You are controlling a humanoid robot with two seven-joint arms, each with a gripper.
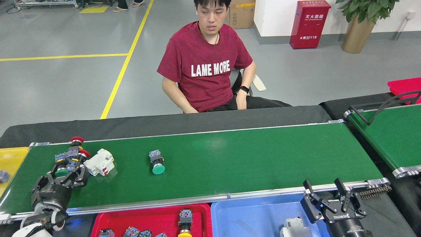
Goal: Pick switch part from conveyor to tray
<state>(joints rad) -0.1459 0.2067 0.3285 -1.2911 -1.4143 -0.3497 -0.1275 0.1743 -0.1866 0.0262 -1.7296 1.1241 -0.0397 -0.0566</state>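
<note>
green conveyor (250,158), red tray (154,219), blue tray (250,219)

A seated person (205,65) in a maroon shirt — behind, a red cabinet (307,23), probably for extinguishers.

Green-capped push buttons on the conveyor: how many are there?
2: one green-capped push button alone mid-belt, one in the cluster at the left gripper. Others may be hidden there.

Left gripper (65,174) fingers (83,179) closed on the button cluster; right gripper (329,202) parted, empty.
</note>
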